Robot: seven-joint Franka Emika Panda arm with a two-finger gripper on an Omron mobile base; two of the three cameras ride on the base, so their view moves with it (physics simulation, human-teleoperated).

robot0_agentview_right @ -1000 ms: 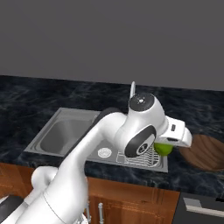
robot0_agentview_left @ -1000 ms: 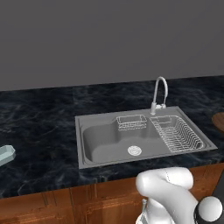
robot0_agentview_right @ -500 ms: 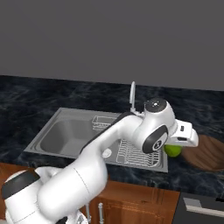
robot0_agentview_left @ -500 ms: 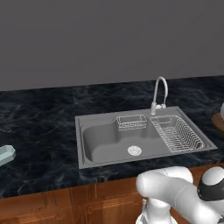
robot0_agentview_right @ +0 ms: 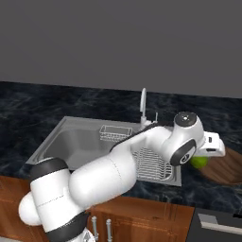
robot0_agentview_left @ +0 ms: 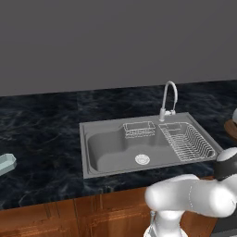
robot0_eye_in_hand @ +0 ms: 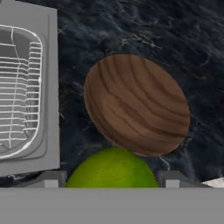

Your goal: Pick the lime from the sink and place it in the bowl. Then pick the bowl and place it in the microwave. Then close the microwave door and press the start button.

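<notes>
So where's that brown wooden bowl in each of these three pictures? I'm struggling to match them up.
Left base view: the bowl is a brown sliver at the right edge, right of the sink.
Right base view: at the right edge, beyond the lime at the gripper.
Hand view: the bowl sits mid-picture, above the lime.
Shared landmark: the sink's wire drying rack, which lies next to the bowl.

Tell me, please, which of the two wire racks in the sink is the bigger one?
The wire drying rack at the right end of the sink, below the faucet; the small wire basket sits at the basin's back edge.
</notes>
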